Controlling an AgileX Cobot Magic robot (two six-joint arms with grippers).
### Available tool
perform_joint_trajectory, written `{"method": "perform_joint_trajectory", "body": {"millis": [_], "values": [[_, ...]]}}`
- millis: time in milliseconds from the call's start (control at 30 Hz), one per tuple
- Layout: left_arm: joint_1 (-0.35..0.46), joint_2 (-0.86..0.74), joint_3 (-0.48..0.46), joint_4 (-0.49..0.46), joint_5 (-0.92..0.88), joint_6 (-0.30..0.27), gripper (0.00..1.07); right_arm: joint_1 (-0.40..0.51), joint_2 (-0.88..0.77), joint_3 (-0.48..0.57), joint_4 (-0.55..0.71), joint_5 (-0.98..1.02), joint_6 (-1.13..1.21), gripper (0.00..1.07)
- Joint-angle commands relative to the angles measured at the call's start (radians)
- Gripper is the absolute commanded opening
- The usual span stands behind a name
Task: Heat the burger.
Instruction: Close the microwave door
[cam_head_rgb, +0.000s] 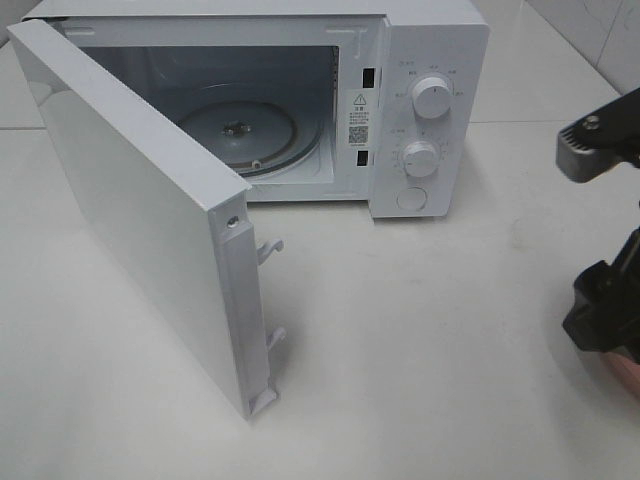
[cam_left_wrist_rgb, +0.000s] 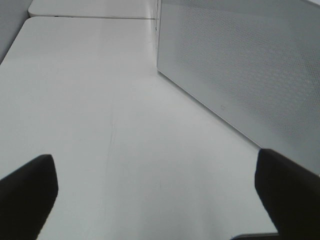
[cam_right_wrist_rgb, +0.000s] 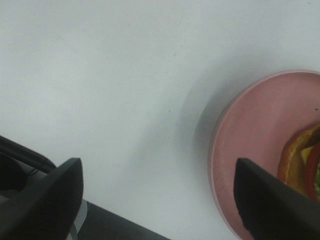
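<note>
Plainly, the right tool (cam_right_wrist_rgb: 157, 200) has its two dark, matte, wedge-shaped fingers (cam_right_wrist_rgb: 47, 197) spread wide apart with nothing between them but bare worktop (cam_right_wrist_rgb: 110, 75), a smooth, pale, faintly speckled surface; just beside one finger lies the pink plate (cam_right_wrist_rgb: 245, 145), a flat round dish with a low raised rim and a dull satin finish, casting a soft shadow on the worktop; the burger (cam_right_wrist_rgb: 300, 160) sits on that plate, on its far side from the tool's gap, only an edge of it showing: a glossy orange-brown bun, a red layer and a sliver of green, partly hidden behind the finger; neither finger touches it.

The left tool (cam_left_wrist_rgb: 155, 192) likewise stands wide apart and empty, its black blunt fingertips (cam_left_wrist_rgb: 30, 192) hovering over the same smooth worktop; ahead of it and to one side rises the outer face of the microwave door (cam_left_wrist_rgb: 240, 65), a flat pale panel with a fine dotted mesh pattern.

From the high camera, the white microwave (cam_head_rgb: 430, 60) is a boxy, smooth-shelled appliance with two round ribbed knobs (cam_head_rgb: 431, 98) and a round button beneath them; its door is swung fully open, two hooked latches jutting from its edge; inside lies a circular glass turntable (cam_head_rgb: 240, 130).
</note>
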Motion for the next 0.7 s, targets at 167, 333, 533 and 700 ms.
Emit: {"method": "perform_joint_trajectory", "body": {"millis": [167,333,533,700], "values": [[0.005,-0.005,0.003,-0.005,-0.006,0.000,1.00,-0.002,-0.210,0.000,0.047,0.086,-0.069,0.80],[0.005,-0.005,0.003,-0.005,-0.006,0.000,1.00,-0.002,-0.327,0.001,0.049,0.124,-0.069,0.80],[0.005,-0.005,0.003,-0.005,-0.006,0.000,1.00,-0.002,-0.459,0.002,0.049,0.156,-0.068,0.79],[0.005,-0.005,0.003,-0.005,-0.006,0.000,1.00,-0.017,-0.579,0.025,0.050,0.144,-0.093,0.78]]}}
